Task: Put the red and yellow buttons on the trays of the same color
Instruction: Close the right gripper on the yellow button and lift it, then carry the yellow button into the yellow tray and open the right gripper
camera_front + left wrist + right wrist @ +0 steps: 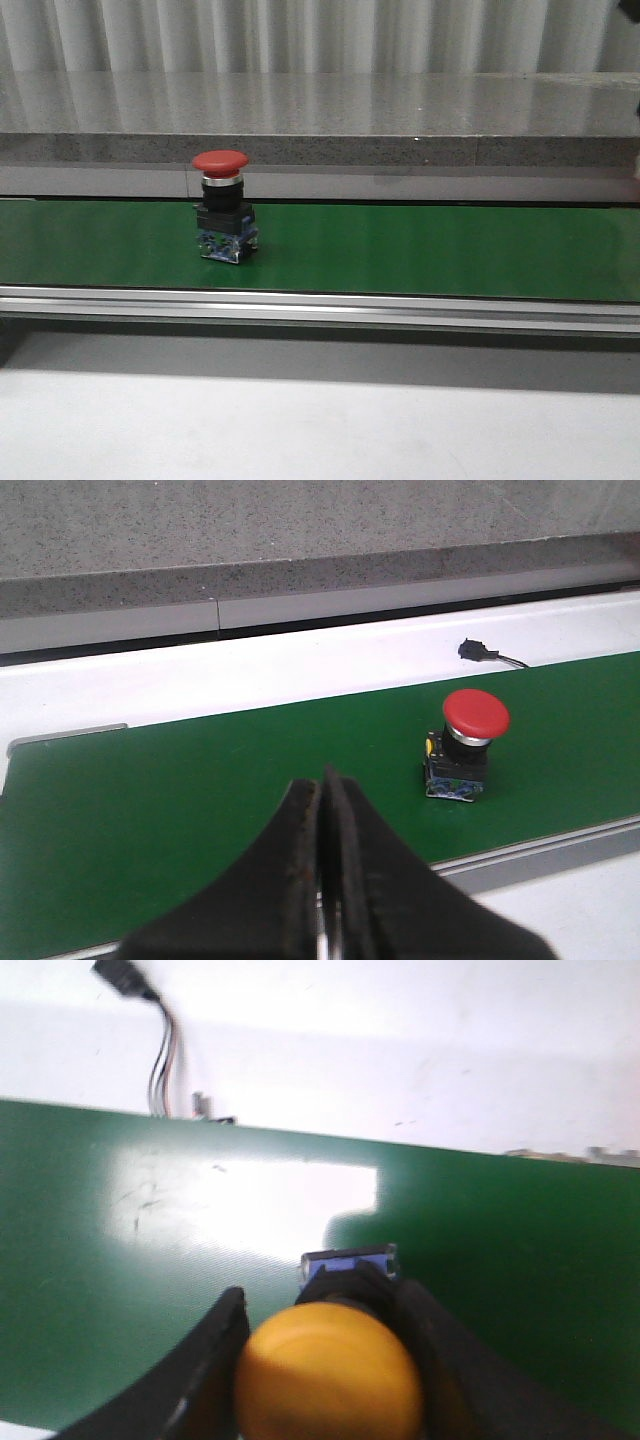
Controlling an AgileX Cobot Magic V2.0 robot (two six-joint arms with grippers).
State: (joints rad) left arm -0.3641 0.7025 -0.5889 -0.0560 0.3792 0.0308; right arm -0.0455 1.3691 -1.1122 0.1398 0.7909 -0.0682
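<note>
Filling the bottom of my right wrist view, the yellow button [330, 1370] sits clamped between the right tool [325, 1360] fingers, its cap blurred and its base mostly hidden apart from a blue edge over the green belt [150, 1260]. My left tool [325, 880] has its fingers pressed together on nothing, near the upright red button [224, 205] on the belt; only a dark bit of my right arm shows from the front.

No readable text, labels, brands, numbers or signs in any view.
</note>
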